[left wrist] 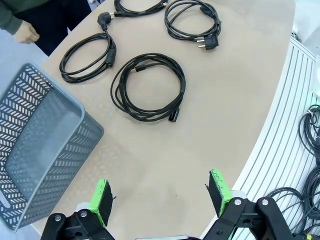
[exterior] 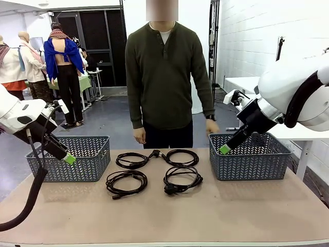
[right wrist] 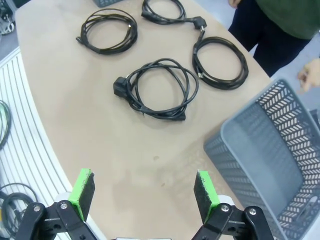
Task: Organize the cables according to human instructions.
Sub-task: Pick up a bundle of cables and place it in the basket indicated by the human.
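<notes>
The left gripper (exterior: 69, 158) hangs at the table's (exterior: 164, 221) 9 o'clock, just in front of the left basket (exterior: 90, 167). Its jaws are spread fully, and it holds and touches nothing. In its wrist view the green fingers (left wrist: 102, 200) stand far apart over bare tabletop. The basket sits at their 10 o'clock, and the near-left coil (left wrist: 150, 114) lies at 12 o'clock, well apart from them.

The four cables (exterior: 132, 165) lie at the table's middle, between the baskets. They form a two-by-two block of black coils, each flat on the top. The far-left one's plug end runs toward the far-right one.

A person stands at the table's 12 o'clock, with one hand (exterior: 212, 126) near the far left corner of the right basket (exterior: 252, 164).

The right gripper (exterior: 224, 149) hangs at 3 o'clock, by that basket's left end. It too is open as wide as it goes and is empty. In its wrist view the near-right coil (right wrist: 145, 107) lies at 12 o'clock of the parted fingers (right wrist: 204, 192), well apart from them. The basket is at 2 o'clock.
</notes>
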### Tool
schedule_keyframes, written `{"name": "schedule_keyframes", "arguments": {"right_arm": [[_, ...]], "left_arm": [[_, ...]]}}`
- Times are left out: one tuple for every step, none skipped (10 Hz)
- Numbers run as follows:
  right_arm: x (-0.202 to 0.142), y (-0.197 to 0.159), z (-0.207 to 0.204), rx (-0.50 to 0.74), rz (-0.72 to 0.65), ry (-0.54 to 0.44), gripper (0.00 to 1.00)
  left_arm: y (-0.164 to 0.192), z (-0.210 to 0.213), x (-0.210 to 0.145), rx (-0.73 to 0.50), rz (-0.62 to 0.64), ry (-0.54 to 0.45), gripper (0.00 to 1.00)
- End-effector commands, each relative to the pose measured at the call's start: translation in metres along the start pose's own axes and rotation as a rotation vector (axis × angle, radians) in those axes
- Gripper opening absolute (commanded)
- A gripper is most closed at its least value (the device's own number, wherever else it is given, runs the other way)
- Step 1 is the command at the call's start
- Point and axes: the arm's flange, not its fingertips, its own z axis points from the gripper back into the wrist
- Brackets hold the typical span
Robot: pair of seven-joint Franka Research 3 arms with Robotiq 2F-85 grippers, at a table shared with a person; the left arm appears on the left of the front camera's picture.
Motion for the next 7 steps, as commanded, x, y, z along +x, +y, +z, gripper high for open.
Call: {"name": "schedule_keyframes", "arguments": {"right_arm": [[0.0002,-0.0011,-0.0012,0.017,-0.002,-0.014,1.0],[0.0002,-0.0011,-0.0012,0.017,-0.002,-0.014,1.0],[0.0002,-0.0011,-0.0012,0.017,-0.002,-0.014,1.0],[0.0002,-0.0011,-0.0012,0.017,-0.002,-0.014,1.0],[0.0002,-0.0011,-0.0012,0.017,-0.002,-0.014,1.0],[0.0002,-0.0011,-0.0012,0.017,-0.002,-0.014,1.0],[0.0002,-0.0011,-0.0012,0.017,-0.002,-0.014,1.0]], "left_arm": [[0.0024,-0.0014,-0.0023,-0.019,-0.004,-0.011,1.0],[0.0024,-0.0014,-0.0023,-0.019,-0.004,-0.011,1.0],[0.0024,-0.0014,-0.0023,-0.019,-0.004,-0.011,1.0],[0.0024,-0.0014,-0.0023,-0.019,-0.004,-0.011,1.0],[0.0024,-0.0014,-0.0023,-0.019,-0.004,-0.011,1.0],[0.0024,-0.0014,-0.0023,-0.019,-0.004,-0.011,1.0],[0.0024,-0.0014,-0.0023,-0.019,-0.004,-0.011,1.0]]}}
